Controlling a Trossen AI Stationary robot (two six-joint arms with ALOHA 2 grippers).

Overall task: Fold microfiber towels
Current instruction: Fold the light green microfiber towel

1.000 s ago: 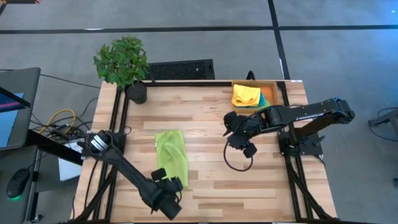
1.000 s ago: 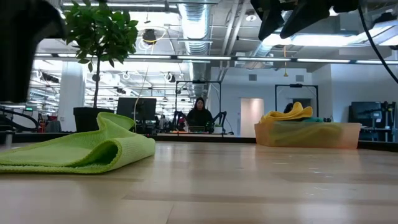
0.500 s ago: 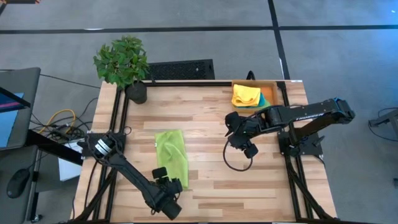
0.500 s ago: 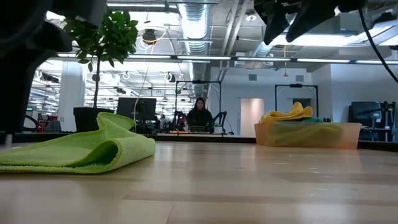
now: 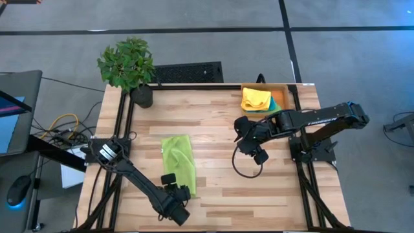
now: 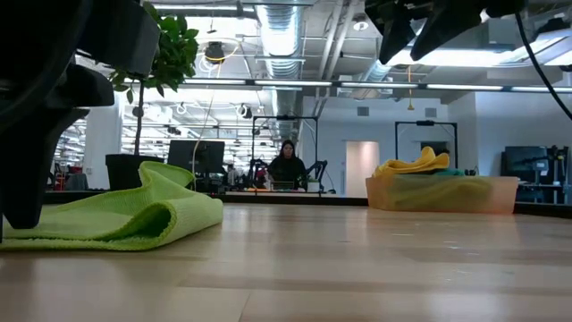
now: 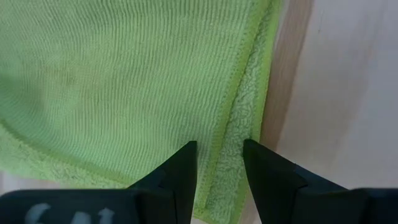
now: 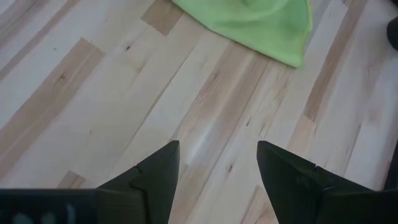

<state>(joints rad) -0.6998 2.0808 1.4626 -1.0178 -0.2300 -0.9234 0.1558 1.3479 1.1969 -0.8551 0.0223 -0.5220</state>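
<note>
A lime green towel (image 5: 178, 160) lies folded in half on the table left of centre; its fold shows in the low view (image 6: 165, 219). My left gripper (image 5: 176, 194) is open and low over the towel's near right corner, its fingers on either side of the upper layer's hem (image 7: 219, 163). My right gripper (image 5: 249, 144) is open and empty, high above the table right of centre; it looks down on bare wood (image 8: 217, 162). A yellow towel (image 5: 255, 99) and a teal one (image 5: 274, 103) lie in the orange tray (image 5: 286, 96) at the far right. My left gripper comes from above, pointing down, at the towel's near right corner. Its fingers (image 7: 184, 167) straddle the upper layer's hem (image 7: 231, 106), with the lower layer's edge (image 7: 244, 140) beside it. One finger reaches down to the towel (image 6: 20, 222); whether it touches I cannot tell.
A potted plant (image 5: 127, 65) stands at the far left corner. A black cable loop (image 5: 246, 169) hangs below the right arm over the table. Bare wood lies between the green towel and the tray. A person sits far behind the table (image 6: 287, 165).
My left gripper has come down and a little toward the far edge, onto the green towel's near right corner. The towel has kept its place and shape.
</note>
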